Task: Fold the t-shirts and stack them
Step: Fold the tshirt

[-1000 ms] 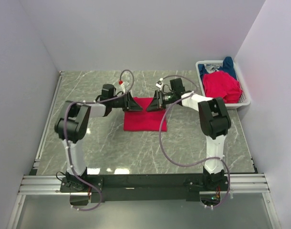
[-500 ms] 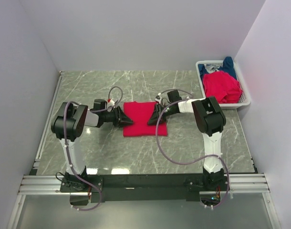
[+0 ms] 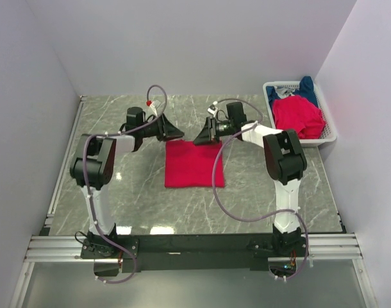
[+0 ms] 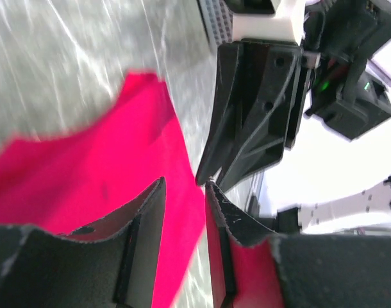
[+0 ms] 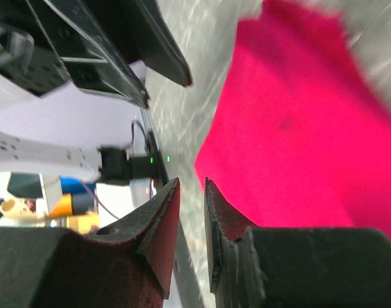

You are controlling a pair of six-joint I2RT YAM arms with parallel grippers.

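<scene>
The counter point(image 3: 118, 192) carries one folded red t-shirt point(image 3: 194, 165) at its middle, lying flat as a neat rectangle. The white basket point(image 3: 270, 86) sits at the far right corner, well apart from it, and holds a crumpled red shirt point(image 3: 298, 115) with a dark blue shirt point(image 3: 307, 86) behind it.

Your biggest risk, as I judge it, is the folded shirt itself. Both arms hang over its far edge, so any low sweep toward the basket can drag a corner and pull the fold open.

The basket is next. The two shirts in it lie piled together, and a grab at the red one may bring the blue one up with it. It may also catch the mesh and tip the basket.

The left claw point(image 4: 184, 186) is open only a narrow slit and holds nothing, with red cloth lying beneath it. The right claw point(image 5: 191, 181) is the same, a thin gap and empty.

The two claws point at each other, close together, so moving either inward risks a knock. With gaps this narrow, you also need to widen a claw before you go for cloth.
</scene>
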